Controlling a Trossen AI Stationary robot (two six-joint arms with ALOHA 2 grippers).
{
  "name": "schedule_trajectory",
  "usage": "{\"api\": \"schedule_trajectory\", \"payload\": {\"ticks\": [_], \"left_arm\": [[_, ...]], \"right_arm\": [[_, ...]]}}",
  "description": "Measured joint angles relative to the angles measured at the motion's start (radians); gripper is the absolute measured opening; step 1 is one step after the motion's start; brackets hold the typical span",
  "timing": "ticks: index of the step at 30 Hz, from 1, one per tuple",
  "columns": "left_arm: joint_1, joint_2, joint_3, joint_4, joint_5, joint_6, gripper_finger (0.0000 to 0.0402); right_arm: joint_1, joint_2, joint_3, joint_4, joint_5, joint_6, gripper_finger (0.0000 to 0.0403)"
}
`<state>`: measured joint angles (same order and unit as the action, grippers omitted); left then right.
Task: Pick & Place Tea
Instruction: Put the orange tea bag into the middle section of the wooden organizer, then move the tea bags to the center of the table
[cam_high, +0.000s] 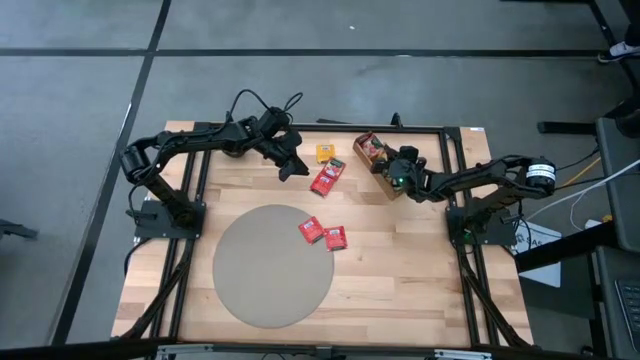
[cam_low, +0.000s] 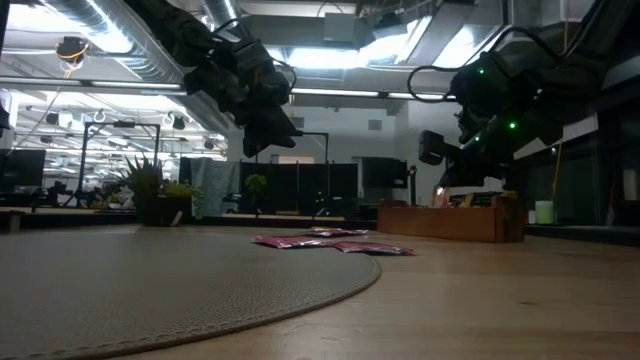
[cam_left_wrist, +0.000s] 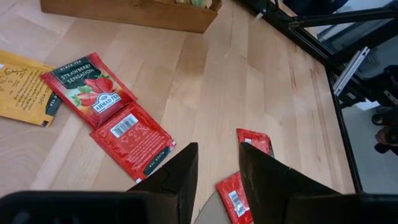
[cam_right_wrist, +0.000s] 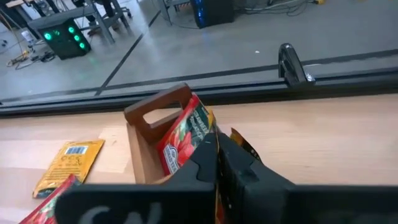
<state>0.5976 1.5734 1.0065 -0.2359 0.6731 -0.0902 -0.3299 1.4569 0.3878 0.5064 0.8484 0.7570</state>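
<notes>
Wrist views | left claw (cam_left_wrist: 214, 171) apart, empty | right claw (cam_right_wrist: 216, 163) together over wooden tray (cam_right_wrist: 140, 152) | sachet (cam_left_wrist: 87, 89) label readable

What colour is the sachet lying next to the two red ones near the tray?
Yellow-orange sachet, clearest in the left wrist view.

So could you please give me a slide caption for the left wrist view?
Open left gripper hovering over red tea sachets beside a yellow sachet.

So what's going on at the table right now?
The right gripper is shut, down at the wooden tray of tea sachets at the back. The left gripper hangs open above the table, holding nothing. Two red sachets and a yellow one lie near it; two more red ones sit at the edge of the round mat.
</notes>
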Motion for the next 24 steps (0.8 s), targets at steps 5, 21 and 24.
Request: {"api": "schedule_trajectory", "payload": {"ticks": [5, 21, 24], "left_arm": [[0.000, 0.000, 0.000, 0.000, 0.000, 0.000, 0.0113], [0.000, 0.000, 0.000, 0.000, -0.002, 0.000, 0.0114], [0.000, 0.000, 0.000, 0.001, -0.018, 0.000, 0.0114]], "right_arm": [[-0.002, 0.023, 0.000, 0.000, -0.005, 0.050, 0.0027], [-0.002, 0.022, 0.000, 0.041, -0.051, 0.032, 0.0105], [-0.002, 0.007, 0.003, 0.079, -0.150, -0.049, 0.0107]]}}
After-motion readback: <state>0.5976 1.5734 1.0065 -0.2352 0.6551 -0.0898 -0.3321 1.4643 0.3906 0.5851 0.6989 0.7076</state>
